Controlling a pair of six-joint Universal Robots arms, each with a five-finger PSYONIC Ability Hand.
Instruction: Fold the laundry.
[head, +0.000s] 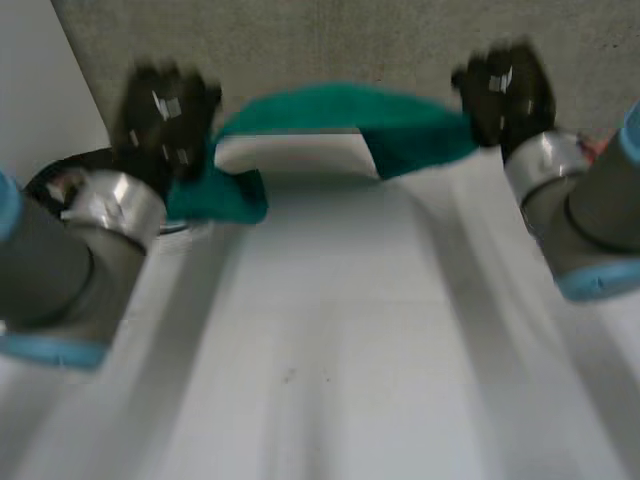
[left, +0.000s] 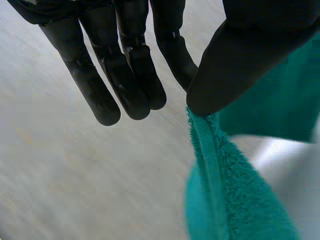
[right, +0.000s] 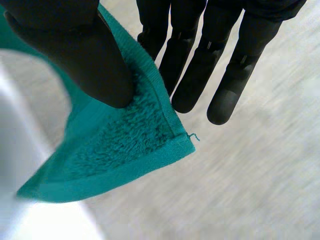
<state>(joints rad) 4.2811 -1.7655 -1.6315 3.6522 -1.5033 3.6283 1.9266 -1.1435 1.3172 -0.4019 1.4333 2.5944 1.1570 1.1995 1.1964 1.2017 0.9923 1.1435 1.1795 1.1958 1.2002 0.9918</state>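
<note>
Head view: towel (head: 400, 125), left hand (head: 165, 115), right hand (head: 505, 90)

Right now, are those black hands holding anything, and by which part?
Yes, a green towel, lifted between them. The right hand pinches one corner under its thumb; the left hand pinches the opposite end's hem.

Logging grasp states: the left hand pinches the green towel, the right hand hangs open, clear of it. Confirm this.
One error. The right hand is not clear: its thumb pins a corner of the green towel against its fingers, as the right wrist view shows. The left hand does pinch the towel.
</note>
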